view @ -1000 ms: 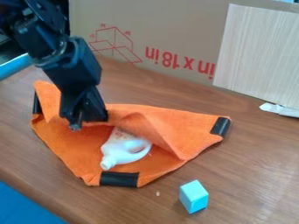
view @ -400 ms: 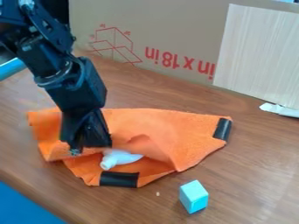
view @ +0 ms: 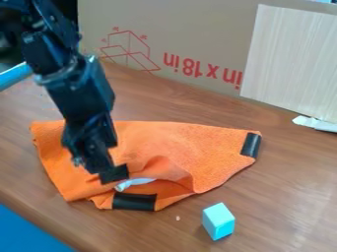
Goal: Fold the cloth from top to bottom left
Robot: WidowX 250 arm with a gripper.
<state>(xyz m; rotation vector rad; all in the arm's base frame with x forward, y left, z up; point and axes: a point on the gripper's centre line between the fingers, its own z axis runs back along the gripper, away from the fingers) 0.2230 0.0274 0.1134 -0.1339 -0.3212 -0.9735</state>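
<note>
Orange cloth [view: 178,142], left-centre on counter [view: 283,197]; far part folded nearward, partly covering white object [view: 137,182]; near black-banded corner [view: 134,201] exposed; final alignment apparently remaining; tool [view: 95,165] at fold, grip state indeterminable.

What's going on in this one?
A black robot arm is folding an orange cloth on a wooden table, its gripper low over the cloth's left part. The fold lies loosely over a white bottle, leaving a sliver of it peeking out. Just in front, a black-taped corner of the cloth is uncovered, so the fold looks partial. A light blue block sits off to the right, apart from the cloth.
</note>
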